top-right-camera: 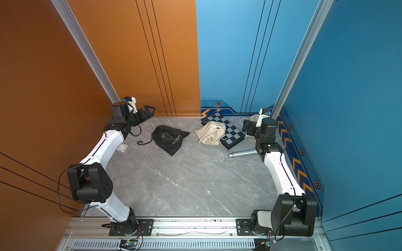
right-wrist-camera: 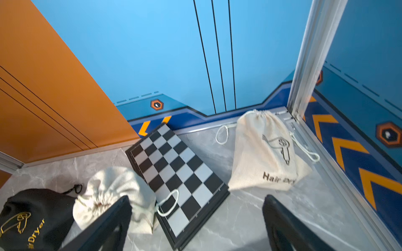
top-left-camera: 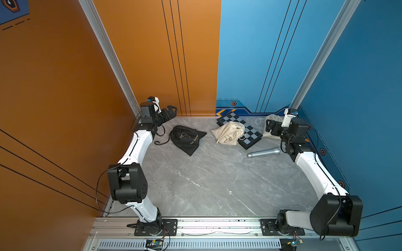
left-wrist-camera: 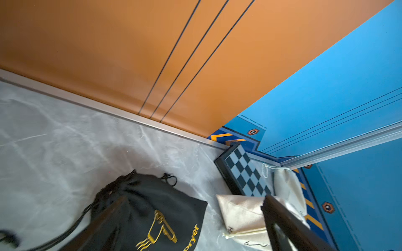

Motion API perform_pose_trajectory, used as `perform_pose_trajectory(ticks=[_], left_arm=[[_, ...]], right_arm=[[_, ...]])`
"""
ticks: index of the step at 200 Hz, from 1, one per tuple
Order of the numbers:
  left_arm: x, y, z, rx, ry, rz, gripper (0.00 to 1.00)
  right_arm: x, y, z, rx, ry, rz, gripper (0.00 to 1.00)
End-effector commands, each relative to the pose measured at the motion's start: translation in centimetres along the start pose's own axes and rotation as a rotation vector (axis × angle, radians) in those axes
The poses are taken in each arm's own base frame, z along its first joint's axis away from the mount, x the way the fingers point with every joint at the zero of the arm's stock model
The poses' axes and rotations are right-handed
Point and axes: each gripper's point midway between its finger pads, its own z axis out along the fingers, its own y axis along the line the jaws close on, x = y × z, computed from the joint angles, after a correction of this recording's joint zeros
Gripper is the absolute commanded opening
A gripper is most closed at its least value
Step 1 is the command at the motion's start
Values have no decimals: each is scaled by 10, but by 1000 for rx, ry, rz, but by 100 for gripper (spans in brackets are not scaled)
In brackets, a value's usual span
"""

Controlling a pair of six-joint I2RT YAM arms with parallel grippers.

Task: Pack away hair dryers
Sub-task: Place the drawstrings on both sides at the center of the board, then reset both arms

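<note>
Closest up is the aluminium rail (top-left-camera: 217, 226) with both arm bases bolted on. Left hand (top-left-camera: 173, 108) is spread wide with nothing in it. Just beside it lies a black drawstring bag (top-left-camera: 187, 139) with "Hair Dryer" and a dryer sketch in gold. Right hand (top-left-camera: 269, 128) gapes empty too, and right ahead of it sits a cream bag (right-wrist-camera: 261, 152) printed "Hair Dry…". Between the hands another cream bag (top-left-camera: 228, 133) slumps on a chessboard (top-left-camera: 252, 134). A silver metal tube lies near the right hand. All bags are cinched, so I can't tell where the hair dryers are.
</note>
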Motion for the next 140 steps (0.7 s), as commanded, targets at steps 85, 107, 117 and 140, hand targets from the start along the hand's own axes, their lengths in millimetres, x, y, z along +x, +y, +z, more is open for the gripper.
perform_pose_trajectory(ticks=[85,107,117,140], left_arm=[[108,123,-50,-376,-67,288,98],[122,134,-44,-398,-87,328,98],[124,134,-39,-385,-81,340,98],[118,135,-40,-372,-119,326,98]], right_arm=[[90,-54,-21,191,-51,-129,100],[105,-65,-18,210,-53,-134,100],[111,-70,-14,204,-52,-123,100],[121,-78,-2,183,15,-76,100]])
